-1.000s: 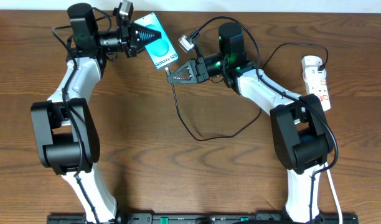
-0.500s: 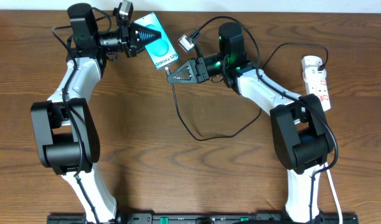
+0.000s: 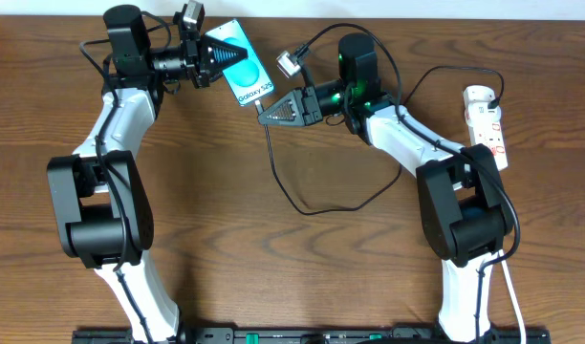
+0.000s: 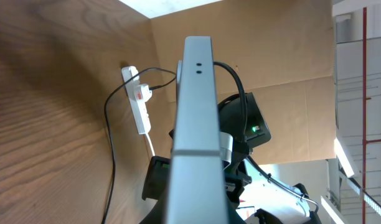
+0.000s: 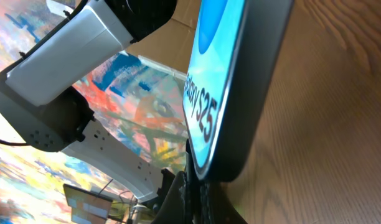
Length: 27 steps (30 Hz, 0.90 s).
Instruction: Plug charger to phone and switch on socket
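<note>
Brown wood-grain worktop carries two white-and-black arms reaching toward each other along its far edge. The left end effector, black and wedge-shaped, is pressed together on the small rectangular phone with a teal-green screen and a white band reading "Galaxy S25". It grips the phone near its upper half, so the banded end points toward the other arm. From the left wrist camera the phone is seen edge-on as a slim grey bar rising through the middle of the view, two small holes near its top. The right end effector, a black wedge, is pinched shut on the end of the long thin black charger cable, with its tips just beside the phone's banded end. From there the cable drops toward the near side, curves through a loose loop on the wood and climbs back to the right. In the right wrist view the phone's banded end sits directly above the dark fingers, but the connector tip is too dark to make out, so I cannot tell whether it is seated in the port. The white elongated power strip with red switch markings lies flat at the far right, well apart from the phone, with a black lead plugged into it.
</note>
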Tool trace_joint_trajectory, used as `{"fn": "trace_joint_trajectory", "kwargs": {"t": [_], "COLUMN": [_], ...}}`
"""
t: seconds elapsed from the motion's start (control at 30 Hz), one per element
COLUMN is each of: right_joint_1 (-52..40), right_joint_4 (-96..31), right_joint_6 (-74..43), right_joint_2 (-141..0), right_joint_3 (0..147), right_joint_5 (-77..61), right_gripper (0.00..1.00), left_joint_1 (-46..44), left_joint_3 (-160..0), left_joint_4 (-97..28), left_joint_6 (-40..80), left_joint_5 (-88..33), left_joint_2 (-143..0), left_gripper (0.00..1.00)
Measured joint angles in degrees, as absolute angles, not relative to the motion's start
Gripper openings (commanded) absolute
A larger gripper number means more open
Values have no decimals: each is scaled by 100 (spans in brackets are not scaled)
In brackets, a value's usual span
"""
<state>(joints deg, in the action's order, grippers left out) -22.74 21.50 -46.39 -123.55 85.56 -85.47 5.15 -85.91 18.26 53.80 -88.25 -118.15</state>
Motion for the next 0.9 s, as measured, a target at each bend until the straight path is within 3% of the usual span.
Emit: {"fn": "trace_joint_trajectory", "kwargs": {"t": [0.9], "right_joint_1": [-2150], "right_joint_4": [2171], "right_joint_6": [-4635], "right_joint_2": [-12355], "right_joint_3": [8556], "right_joint_5": [-8576], "right_gripper": [1], "left_joint_1": [523], "left_joint_3": [-8591], "left_joint_4": [1828], "left_joint_6": [5380], "left_joint_5": [-8818], "left_joint_2": [-11815], "left_gripper": [7]}}
